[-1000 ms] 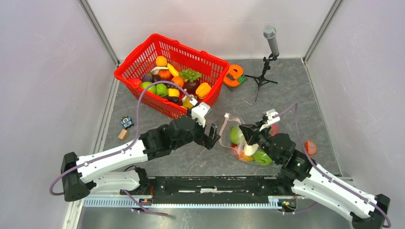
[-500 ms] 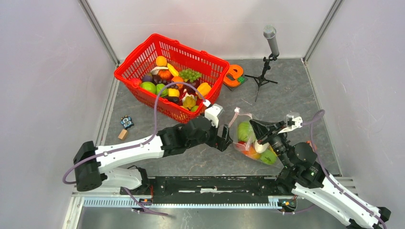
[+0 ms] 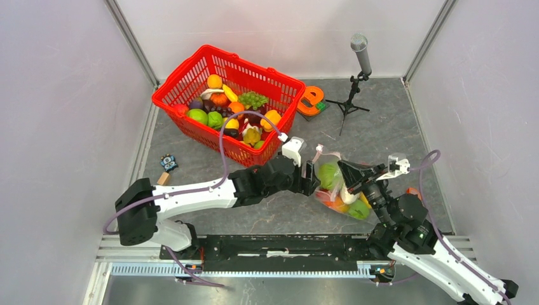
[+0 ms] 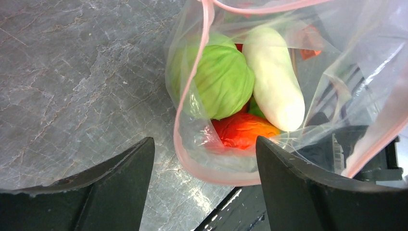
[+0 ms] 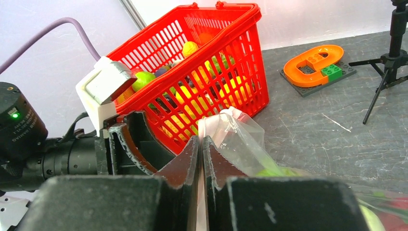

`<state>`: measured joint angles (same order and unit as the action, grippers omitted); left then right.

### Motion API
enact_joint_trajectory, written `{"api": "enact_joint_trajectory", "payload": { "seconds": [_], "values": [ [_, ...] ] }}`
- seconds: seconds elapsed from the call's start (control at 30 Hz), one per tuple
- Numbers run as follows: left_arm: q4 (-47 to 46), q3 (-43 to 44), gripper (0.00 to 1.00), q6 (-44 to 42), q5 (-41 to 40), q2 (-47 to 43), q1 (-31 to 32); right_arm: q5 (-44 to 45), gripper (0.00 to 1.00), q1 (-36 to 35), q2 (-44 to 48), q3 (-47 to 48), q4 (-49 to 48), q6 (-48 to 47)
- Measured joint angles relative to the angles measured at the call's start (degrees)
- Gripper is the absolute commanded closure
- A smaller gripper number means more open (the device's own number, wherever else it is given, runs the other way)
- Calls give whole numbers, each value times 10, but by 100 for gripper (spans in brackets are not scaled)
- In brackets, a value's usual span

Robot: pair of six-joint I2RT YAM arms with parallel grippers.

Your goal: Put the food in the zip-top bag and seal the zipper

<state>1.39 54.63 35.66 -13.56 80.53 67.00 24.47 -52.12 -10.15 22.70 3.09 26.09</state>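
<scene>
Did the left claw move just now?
Yes. The left black two-finger gripper slid right, past the red mesh basket's near corner, up to the clear plastic bag.

zip-top bag [image 4: 226, 166] cut off at right edge, red food [image 4: 243, 132] half hidden under cabbage [image 4: 221, 79], small toy [image 3: 168, 162] indistinct

We find the white-and-black left arm stretched low and far to the right, forearm close to level. The left pincer [image 3: 311, 178] stands with its jaws wide apart, and both curved black fingers [image 4: 120, 178] point forward. The right arm rises from its base, bends at the elbow and reaches leftward. The right pincer [image 3: 346, 169] has its fingers pressed together on a fold of the clear crinkly plastic zip-top bag [image 5: 235, 134]. The two pincers face each other, near but apart.
</scene>
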Motion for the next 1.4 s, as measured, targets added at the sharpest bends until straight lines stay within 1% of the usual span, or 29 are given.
{"api": "enact_joint_trajectory", "payload": {
  "seconds": [0.07,0.13,0.2,0.33,0.43,0.57,0.7,0.8,0.83,0.93,1.07,1.1,1.13,1.27,1.4],
  "values": [
    [-9,0,11,9,-7,9,0,1,90,0,4,0,5,0],
    [-26,-6,12,16,-19,10,0,3,90,0,8,0,10,0],
    [-44,-17,20,21,-34,7,0,3,90,0,10,0,13,-1],
    [-49,-20,26,28,-52,6,-1,5,90,0,16,0,19,-3],
    [-61,-23,36,38,-44,11,-1,11,90,0,17,0,19,-5],
    [-85,-38,50,51,-19,27,-1,16,90,0,15,0,15,-10],
    [-88,-40,74,50,-6,33,-1,15,90,0,2,0,7,-14],
    [-89,-40,95,46,-6,33,-1,13,89,0,-3,0,6,-14],
    [-88,-40,98,43,-7,32,-1,12,88,0,-3,0,5,-14],
    [-81,-33,98,22,-12,32,-1,3,82,0,-3,0,3,-17],
    [-57,1,98,-30,-14,28,-1,-40,57,0,-12,3,-7,-45],
    [-54,7,98,-44,-14,24,-1,-54,52,0,-17,8,-7,-53],
    [-47,16,98,-64,-13,18,-1,-72,49,0,-26,18,-6,-68],
    [-32,38,98,-122,-4,-8,-7,-127,47,0,-66,70,3,-116],
    [-16,40,98,-165,24,-44,-30,-128,46,0,-94,126,17,-165]
  ]
}}
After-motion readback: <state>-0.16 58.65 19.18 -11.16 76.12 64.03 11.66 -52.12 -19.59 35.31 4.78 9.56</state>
